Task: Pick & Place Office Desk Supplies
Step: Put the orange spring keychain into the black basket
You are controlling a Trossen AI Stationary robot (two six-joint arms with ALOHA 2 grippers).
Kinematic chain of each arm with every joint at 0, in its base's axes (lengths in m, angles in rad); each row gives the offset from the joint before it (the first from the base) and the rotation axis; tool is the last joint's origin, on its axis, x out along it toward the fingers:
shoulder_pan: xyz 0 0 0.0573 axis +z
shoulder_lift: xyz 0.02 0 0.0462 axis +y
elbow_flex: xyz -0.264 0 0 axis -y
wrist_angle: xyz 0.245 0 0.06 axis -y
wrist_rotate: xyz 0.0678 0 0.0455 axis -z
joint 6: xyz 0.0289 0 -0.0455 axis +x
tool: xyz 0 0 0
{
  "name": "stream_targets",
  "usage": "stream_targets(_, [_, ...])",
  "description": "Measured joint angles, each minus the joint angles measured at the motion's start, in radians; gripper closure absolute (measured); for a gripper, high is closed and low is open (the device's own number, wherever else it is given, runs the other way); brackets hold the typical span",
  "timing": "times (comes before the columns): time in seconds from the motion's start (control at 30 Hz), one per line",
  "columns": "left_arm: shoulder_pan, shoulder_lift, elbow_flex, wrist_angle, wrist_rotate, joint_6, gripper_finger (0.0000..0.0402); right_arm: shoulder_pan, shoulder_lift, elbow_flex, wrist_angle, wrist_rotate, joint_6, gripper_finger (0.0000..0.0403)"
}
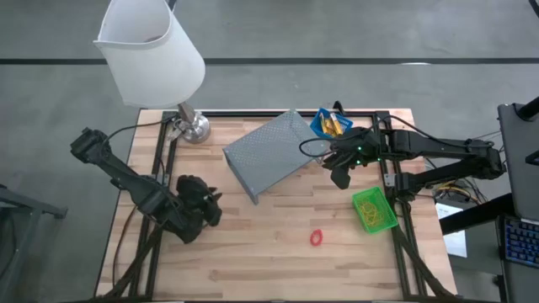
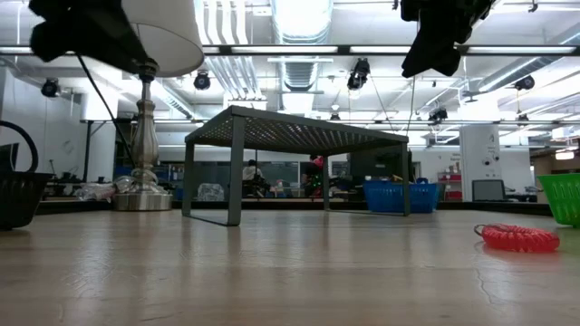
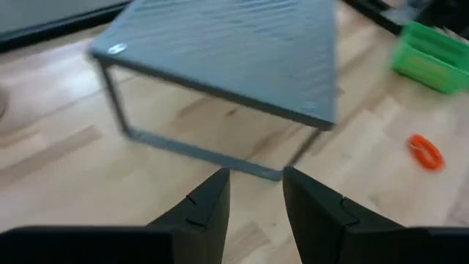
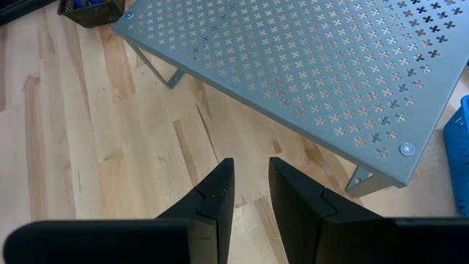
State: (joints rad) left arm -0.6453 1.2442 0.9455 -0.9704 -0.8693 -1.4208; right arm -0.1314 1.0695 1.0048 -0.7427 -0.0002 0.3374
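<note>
Jaws of both grippers slightly parted, empty. Red coiled loop (image 1: 317, 238) flat on desk (image 1: 253, 261); green bin (image 1: 374, 209) holds yellow pieces.

Pale wooden table (image 1: 253, 252), grey concrete floor (image 1: 354, 34) around it, fluorescent ceiling strips (image 2: 299, 18) over an open workshop hall

A red coiled loop (image 1: 317, 238) lies flat on the bench (alone, mid-front), near the upright green bin (image 1: 373, 209), well apart from the blue bin (image 1: 328, 123).
</note>
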Motion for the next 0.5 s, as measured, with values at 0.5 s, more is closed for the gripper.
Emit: stream_targets(0.5, [0.102, -0.022, 0.004, 0.527, 0.032, 0.948, 0.0268, 0.000, 0.000, 0.000, 0.000, 0.000, 0.000, 0.0319])
